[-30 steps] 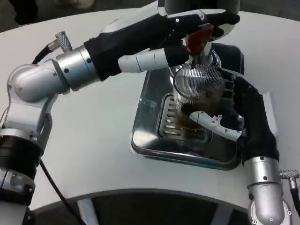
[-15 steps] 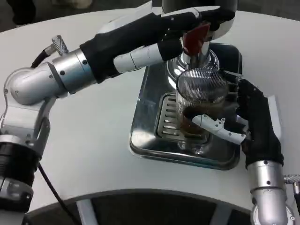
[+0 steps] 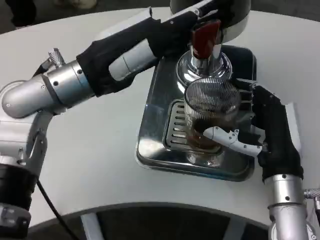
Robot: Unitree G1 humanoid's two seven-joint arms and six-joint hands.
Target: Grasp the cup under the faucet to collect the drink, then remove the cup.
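The ribbed clear glass cup [image 3: 210,120] stands upright over the slotted grate [image 3: 176,125] of the chrome drip tray [image 3: 155,145], just at 6 o'clock of the dispenser's chrome spout base [image 3: 202,67]. Dark brown drink fills its lower part.

The right hand [image 3: 250,131] grips the cup from its 3 o'clock side. One white finger [image 3: 230,137] wraps across the near face of the glass; the other fingers reach around the far side at 2 o'clock, where their contact with the glass cannot be confirmed. The black-sleeved right forearm [image 3: 277,145] runs down toward 5 o'clock to a silver wrist section.

The left hand [image 3: 175,32] lies at the red tap handle [image 3: 202,37], at 12 o'clock of the cup. Its fingers are spread open at the handle area, not clamping the handle; whether they rest against it cannot be determined. The left forearm [image 3: 75,82] extends toward 8 o'clock across the white table [image 3: 100,165].

The dispenser body [image 3: 210,7] sits at the top edge, directly above the red handle. The drip tray rests flat on the table, its near rim at 6 o'clock of the cup.
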